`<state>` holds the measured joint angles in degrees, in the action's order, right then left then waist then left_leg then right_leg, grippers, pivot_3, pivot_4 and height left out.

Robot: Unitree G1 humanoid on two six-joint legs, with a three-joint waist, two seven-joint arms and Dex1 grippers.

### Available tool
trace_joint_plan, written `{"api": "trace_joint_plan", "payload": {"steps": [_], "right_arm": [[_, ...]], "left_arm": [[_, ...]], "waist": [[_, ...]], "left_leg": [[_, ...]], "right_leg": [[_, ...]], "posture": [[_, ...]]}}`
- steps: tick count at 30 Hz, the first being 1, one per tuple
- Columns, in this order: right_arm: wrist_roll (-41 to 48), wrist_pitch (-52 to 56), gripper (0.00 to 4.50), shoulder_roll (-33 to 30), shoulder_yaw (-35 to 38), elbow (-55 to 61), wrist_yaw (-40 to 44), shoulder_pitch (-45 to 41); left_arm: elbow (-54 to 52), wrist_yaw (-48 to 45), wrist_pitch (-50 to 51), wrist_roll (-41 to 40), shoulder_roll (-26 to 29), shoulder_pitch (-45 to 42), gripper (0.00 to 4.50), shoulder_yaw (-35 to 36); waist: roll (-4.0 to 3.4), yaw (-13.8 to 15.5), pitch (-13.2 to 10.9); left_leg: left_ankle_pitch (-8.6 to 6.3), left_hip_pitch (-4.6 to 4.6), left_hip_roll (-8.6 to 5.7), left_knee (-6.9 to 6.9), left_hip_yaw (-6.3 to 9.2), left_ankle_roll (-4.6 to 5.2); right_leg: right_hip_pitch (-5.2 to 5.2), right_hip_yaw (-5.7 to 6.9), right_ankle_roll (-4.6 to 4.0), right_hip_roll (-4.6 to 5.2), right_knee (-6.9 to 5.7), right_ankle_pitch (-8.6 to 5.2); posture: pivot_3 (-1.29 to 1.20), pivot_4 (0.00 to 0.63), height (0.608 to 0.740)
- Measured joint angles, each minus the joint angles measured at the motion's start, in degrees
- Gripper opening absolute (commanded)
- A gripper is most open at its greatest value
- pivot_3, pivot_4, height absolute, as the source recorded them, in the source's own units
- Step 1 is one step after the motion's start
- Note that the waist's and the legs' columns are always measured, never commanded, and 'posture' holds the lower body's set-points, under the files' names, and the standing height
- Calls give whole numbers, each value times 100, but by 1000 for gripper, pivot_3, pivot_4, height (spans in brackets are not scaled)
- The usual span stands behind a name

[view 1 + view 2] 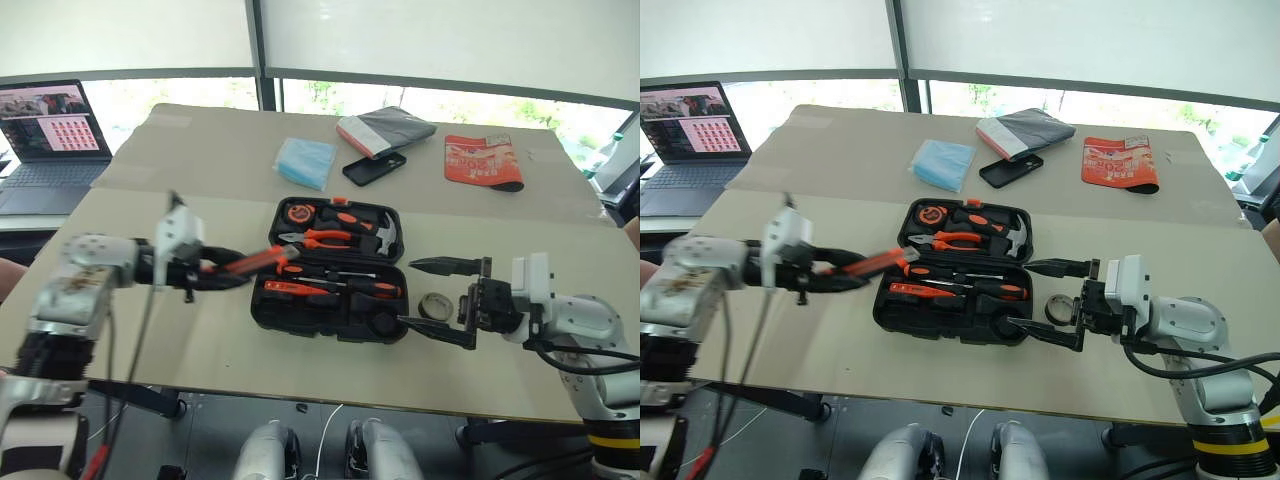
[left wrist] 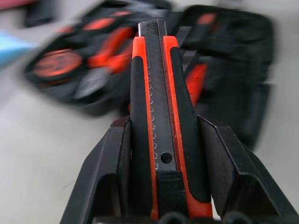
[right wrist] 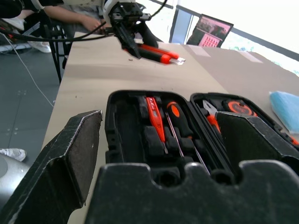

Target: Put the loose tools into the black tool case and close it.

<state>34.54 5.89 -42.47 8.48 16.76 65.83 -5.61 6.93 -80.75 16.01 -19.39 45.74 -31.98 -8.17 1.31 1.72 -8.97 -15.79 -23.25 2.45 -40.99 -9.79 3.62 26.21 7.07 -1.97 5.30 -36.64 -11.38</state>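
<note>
One orange-black utility knife (image 1: 252, 262), pinched in the left pincer (image 1: 222, 271), points toward the open black tool case (image 1: 330, 312); right pincer (image 1: 440, 298) spread.

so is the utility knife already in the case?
No, the utility knife is clamped in the left gripper, beside the case.

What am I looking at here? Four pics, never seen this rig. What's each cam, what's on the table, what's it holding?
A humanoid robot with two arms. The two wide pictures come from its head, looking down at the table; the other two come from its wrists, looking along the fingers. The open black tool case holds pliers, a hammer and screwdrivers. The left gripper is shut on an orange-black utility knife, carried toward the case. The right gripper is open beside a small tape roll. Farther back: phone, blue pack, laptop.
</note>
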Motion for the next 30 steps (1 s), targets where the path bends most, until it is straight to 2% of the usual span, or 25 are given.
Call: {"api": "trace_joint_plan", "payload": {"steps": [2,7,11,27,28,30], "right_arm": [[4,83,4500,-35,92,26,-29,75],[28,232,4500,-91,231,316,-179,383],[49,322,4500,-92,361,516,-268,550],[46,419,4500,-62,361,732,-461,704],[41,419,4500,-53,346,717,-460,691],[31,419,4500,-23,307,648,-458,632]], "left_arm": [[-16,-68,-96,342,-253,-269,1692,-497],[-73,223,-344,1040,-695,-472,1692,-1116],[-132,402,-223,1234,-862,-412,1692,-1273],[-335,215,-173,1491,-781,-506,1692,-1430],[-340,224,-173,1498,-780,-505,2695,-1429],[-306,266,-252,1496,-790,-506,3194,-1383]], "waist": [[2,2,-1],[3,-66,-2],[4,-93,-2],[4,-103,-2],[3,-103,-2],[4,-104,-2]], "left_leg": [[0,1,-3,1,0,1],[3,10,1,6,4,-1],[-7,12,3,4,11,24],[-9,17,4,5,12,29],[-9,17,4,5,13,29],[-9,17,4,5,13,29]], "right_leg": [[0,-2,1,-1,0,0],[0,-13,1,-5,-5,0],[-1,-10,2,-4,-10,0],[-5,-12,2,-4,-8,-1],[-5,-12,2,-4,-8,-1],[-6,-12,2,-4,-8,-1]], "posture": [[0,150,740],[0,150,740],[0,150,740],[0,150,740],[0,150,740],[0,150,740]]}}
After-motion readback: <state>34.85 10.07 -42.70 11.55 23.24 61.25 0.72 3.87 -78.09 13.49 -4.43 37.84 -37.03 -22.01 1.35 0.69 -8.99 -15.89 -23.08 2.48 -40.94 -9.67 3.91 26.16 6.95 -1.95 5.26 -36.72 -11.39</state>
